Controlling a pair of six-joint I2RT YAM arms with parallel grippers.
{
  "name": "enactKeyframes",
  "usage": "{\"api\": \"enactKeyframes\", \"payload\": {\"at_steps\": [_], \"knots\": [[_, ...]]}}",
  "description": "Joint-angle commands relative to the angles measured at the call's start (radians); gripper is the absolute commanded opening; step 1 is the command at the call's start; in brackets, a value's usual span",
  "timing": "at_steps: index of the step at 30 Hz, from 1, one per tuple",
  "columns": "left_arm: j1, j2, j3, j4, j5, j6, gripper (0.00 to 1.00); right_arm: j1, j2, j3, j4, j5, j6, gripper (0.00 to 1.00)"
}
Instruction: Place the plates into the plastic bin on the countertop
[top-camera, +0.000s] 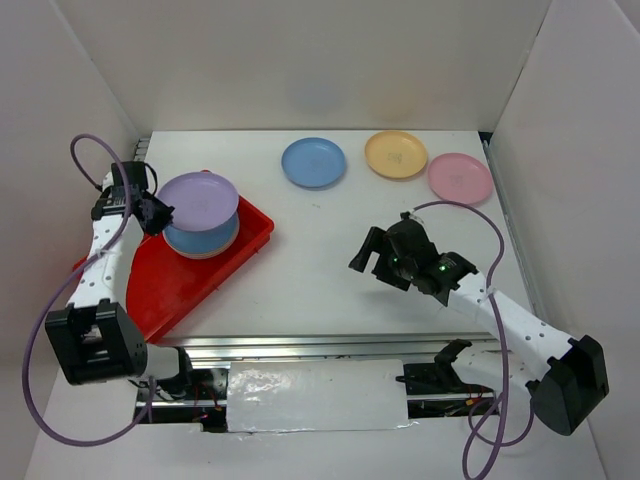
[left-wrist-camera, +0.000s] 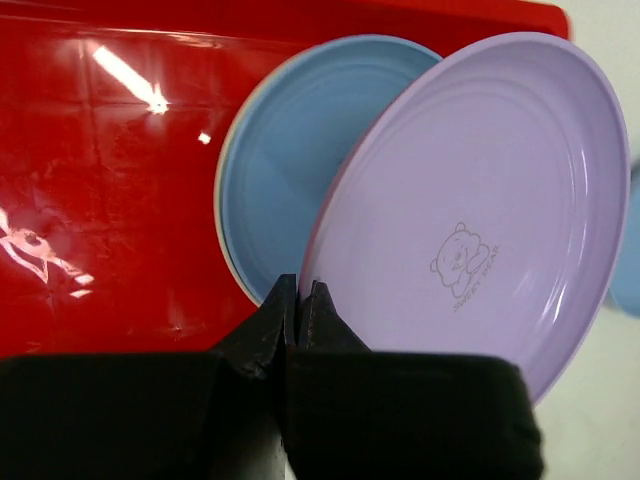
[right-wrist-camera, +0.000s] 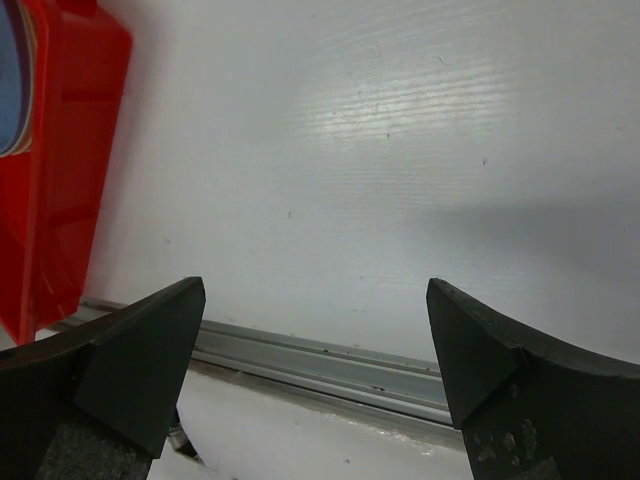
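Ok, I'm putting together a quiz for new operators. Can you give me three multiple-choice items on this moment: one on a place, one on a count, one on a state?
1. Where is the purple plate?
A. leaning on the back wall
B. over the stack in the red bin, pinched by the left gripper
C. on the metal rail

2. How many plates lie on the countertop outside the bin?
A. one
B. three
C. five

3. The right gripper is:
A. open and empty
B. shut on a cloth
C. shut on the bin's rim

Answers:
1 B: the left wrist view shows the fingers closed on its rim above the stack.
2 B: a blue plate, a yellow-orange plate and a pink plate.
3 A: its fingers stand wide apart with only countertop between them.
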Motion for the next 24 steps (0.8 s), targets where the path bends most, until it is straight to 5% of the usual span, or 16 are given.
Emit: {"api": "enactKeyframes", "payload": {"at_steps": [1,3,4,5,6,7,10,18,21,24], "knots": [[0.050,0.080,0.034,0.035,0.054,-0.051,0.00,0.014,-0.015,0.000,0.068,-0.020,-0.033,1.00],[0.058,0.122,0.069,0.012,0.033,-0.049,0.00,0.013,-0.020,0.003,0.065,-0.024,-0.045,1.00],[0.059,0.126,0.069,-0.008,0.030,-0.048,0.14,0.014,-0.021,0.006,0.065,-0.026,-0.051,1.00],[0.059,0.125,0.068,-0.007,0.036,-0.045,0.33,0.014,-0.024,0.011,0.065,-0.027,-0.056,1.00],[0.056,0.110,0.066,-0.019,0.027,-0.048,0.88,0.014,-0.026,0.010,0.065,-0.027,-0.061,1.00],[0.052,0.091,0.062,-0.011,0.025,-0.043,0.99,0.013,-0.026,0.010,0.070,-0.029,-0.064,1.00],[0.024,0.013,0.059,-0.007,0.025,-0.008,0.99,0.010,-0.017,0.008,0.084,-0.032,-0.070,1.00],[-0.341,-0.087,0.106,-0.065,-0.036,0.135,0.99,-0.027,0.000,-0.033,0.244,0.000,-0.039,1.00],[-0.447,-0.119,0.077,-0.076,-0.005,0.162,0.99,-0.087,0.132,0.080,0.278,0.069,-0.041,1.00],[-0.531,-0.179,0.034,-0.064,0.021,0.179,0.99,-0.159,0.430,0.253,0.327,0.078,-0.036,1.00]]}}
